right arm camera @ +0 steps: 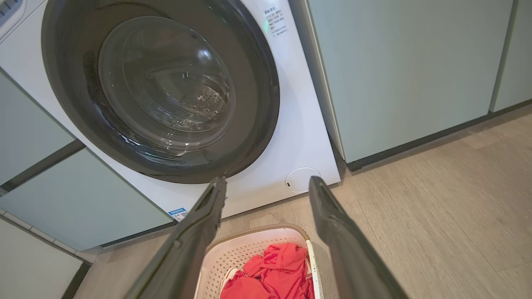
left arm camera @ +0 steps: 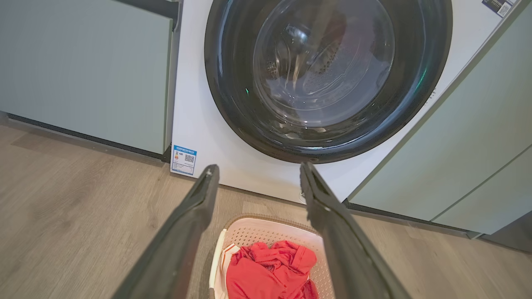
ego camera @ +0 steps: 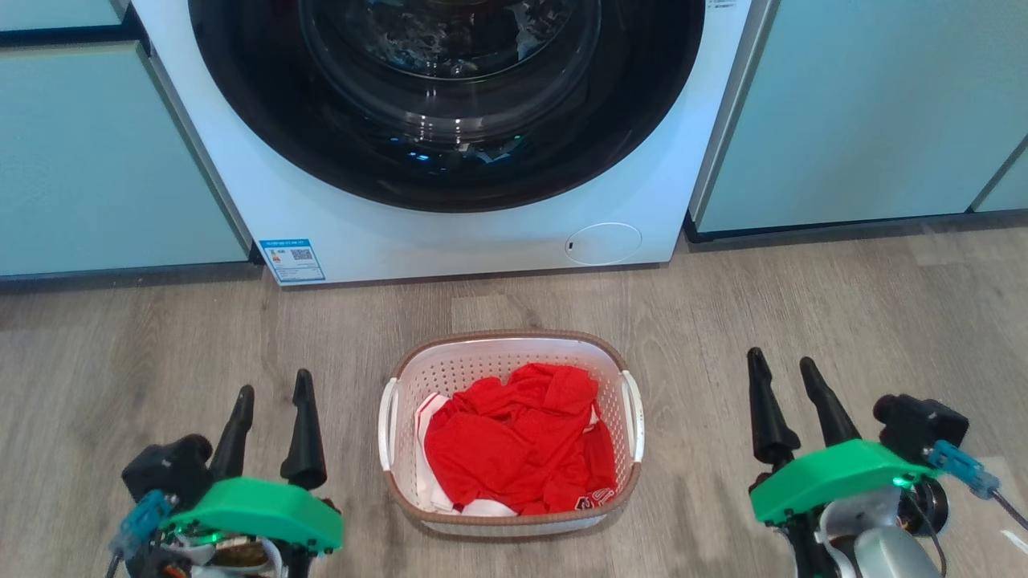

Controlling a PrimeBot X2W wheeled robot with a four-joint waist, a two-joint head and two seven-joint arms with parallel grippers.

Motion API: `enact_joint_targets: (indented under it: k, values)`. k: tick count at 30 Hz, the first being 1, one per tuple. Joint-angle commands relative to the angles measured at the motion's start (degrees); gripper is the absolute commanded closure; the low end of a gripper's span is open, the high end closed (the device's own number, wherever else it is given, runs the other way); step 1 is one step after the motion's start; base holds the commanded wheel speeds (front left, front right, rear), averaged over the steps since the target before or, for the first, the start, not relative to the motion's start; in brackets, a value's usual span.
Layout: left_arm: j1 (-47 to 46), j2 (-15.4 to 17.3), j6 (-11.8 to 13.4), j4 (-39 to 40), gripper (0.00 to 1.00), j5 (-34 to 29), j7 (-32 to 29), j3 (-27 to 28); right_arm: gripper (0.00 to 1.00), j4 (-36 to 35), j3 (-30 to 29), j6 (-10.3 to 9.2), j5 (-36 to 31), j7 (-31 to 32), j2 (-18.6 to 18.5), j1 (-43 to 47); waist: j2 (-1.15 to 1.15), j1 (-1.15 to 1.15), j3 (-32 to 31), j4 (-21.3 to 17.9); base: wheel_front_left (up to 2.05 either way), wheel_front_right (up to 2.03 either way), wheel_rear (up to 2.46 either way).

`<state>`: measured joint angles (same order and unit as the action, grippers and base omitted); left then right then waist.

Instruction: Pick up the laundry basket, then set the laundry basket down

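The laundry basket [ego camera: 506,337] sits upright on the wood-grain floor [ego camera: 803,321], just in front of the washing machine [ego camera: 450,241] and centred under its round dark door [ego camera: 450,96]. Its bottom is hidden under a crumpled red garment [ego camera: 514,441]. Some white cloth shows at the edges of that heap, and a bit of print at the near right corner is too small to read. The two white handles [ego camera: 388,424] [ego camera: 634,416] face left and right, so the unhandled ends point at the washer and back toward the robot. From this slanted look down I cannot tell for certain which way the long axis runs. In the wrist views the basket [left arm camera: 266,230] [right arm camera: 249,249] is cut off by the bottom edge and partly covered by the dark fingers. The left gripper [ego camera: 275,384] [left arm camera: 259,167] hangs to the basket's left, well apart from it, its two fingers parted with nothing between them. The right gripper [ego camera: 779,358] [right arm camera: 268,179] hangs likewise to the right, jaws parted and empty. The washer's top is cut off; a blue label [ego camera: 293,259] and a round flap [ego camera: 602,243] mark its lower front. Pale green cabinets [ego camera: 96,160] [ego camera: 867,104] flank it.
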<state>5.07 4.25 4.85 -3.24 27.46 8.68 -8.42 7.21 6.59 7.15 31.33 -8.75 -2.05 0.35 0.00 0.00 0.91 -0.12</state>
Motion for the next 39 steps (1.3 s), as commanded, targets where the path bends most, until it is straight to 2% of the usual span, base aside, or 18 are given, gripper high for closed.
enact_joint_targets:
  k: [1, 32, 39]
  values:
    - [-1.4, 0.8, 0.5, 2.5, 0.0, -2.2, 1.0, 1.3, 0.0, -2.6, 1.5, 0.25, -2.2, -0.9, -0.6, -2.7, 0.0, 0.0, 0.0, 0.0, 0.0, 0.0, 0.0]
    - [1.1, -0.5, 1.1, 3.7, 0.0, -23.8, 6.3, 0.5, 0.0, -5.4, 6.4, 0.34, -23.5, -6.2, -0.8, -2.3, 0.0, 0.0, -0.3, 0.0, 0.0, 0.0, 0.0]
    - [1.4, -0.7, 0.7, 3.3, 0.0, -23.7, 6.3, 0.8, 0.0, -5.4, 6.3, 0.34, -23.6, -6.2, -0.8, -2.1, 0.0, 0.0, -0.5, 0.0, 0.0, 0.0, 0.0]
